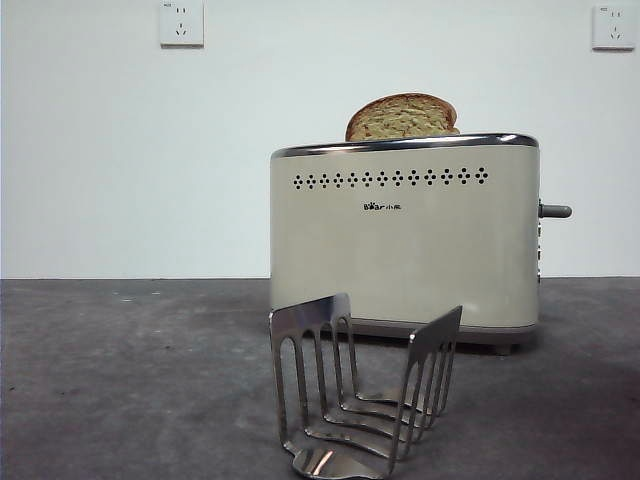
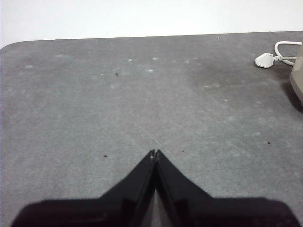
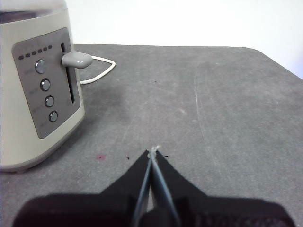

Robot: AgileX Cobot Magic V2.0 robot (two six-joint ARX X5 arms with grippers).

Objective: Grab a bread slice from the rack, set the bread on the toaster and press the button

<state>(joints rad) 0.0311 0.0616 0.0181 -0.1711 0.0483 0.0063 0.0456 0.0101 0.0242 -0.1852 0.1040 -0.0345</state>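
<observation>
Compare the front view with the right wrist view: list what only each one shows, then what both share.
Only the front view shows the slice of bread poking from the toaster's top, the empty rack in front, and two wall sockets. Only the right wrist view shows the right hand, shut, a column of round knobs and a white cord. Both show the toaster and the button, its lever high in the slot.

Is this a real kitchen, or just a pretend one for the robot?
Probably a pretend one, a robot test table. A toaster and a steel rack stand alone on a bare grey table, against a plain white wall with power sockets; no counter or sink shows.
</observation>
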